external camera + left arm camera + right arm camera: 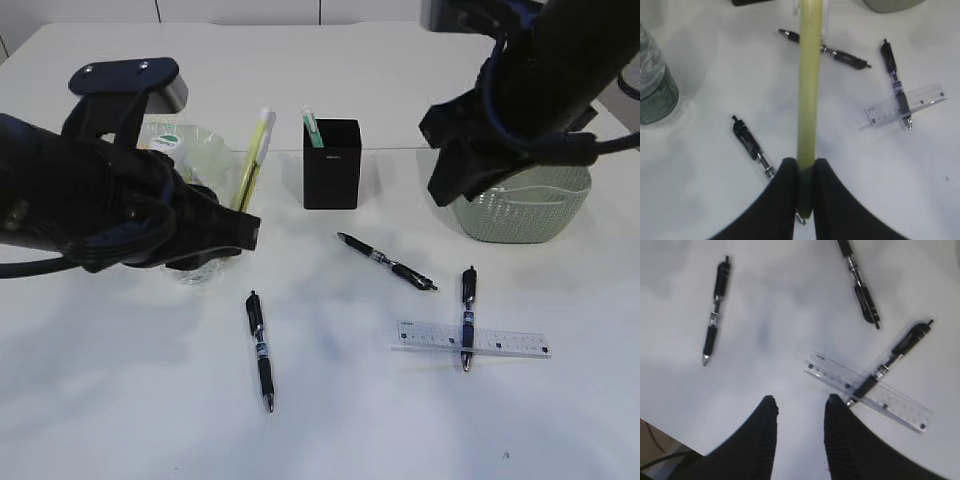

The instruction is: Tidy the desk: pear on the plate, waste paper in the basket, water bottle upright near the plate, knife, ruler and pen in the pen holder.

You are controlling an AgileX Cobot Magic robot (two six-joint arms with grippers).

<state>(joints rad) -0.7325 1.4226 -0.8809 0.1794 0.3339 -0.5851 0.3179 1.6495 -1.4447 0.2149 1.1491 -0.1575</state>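
My left gripper [806, 167] is shut on the lower end of a long yellow-green knife [809, 75], which stands raised above the table [256, 155], left of the black pen holder [331, 165]. A green-and-white item pokes out of that holder. Three black pens [260, 350] [386, 261] [467, 315] lie on the white table; the rightmost lies across the clear ruler [500, 342]. My right gripper [800, 405] hangs open and empty above the table beside the ruler [830, 371]. A clear water bottle [655, 85] stands by my left arm. The plate is partly hidden behind my left arm; pear and waste paper are out of view.
A pale green woven basket [520, 205] sits at the right, partly behind my right arm. The white table's far edge runs along the back.
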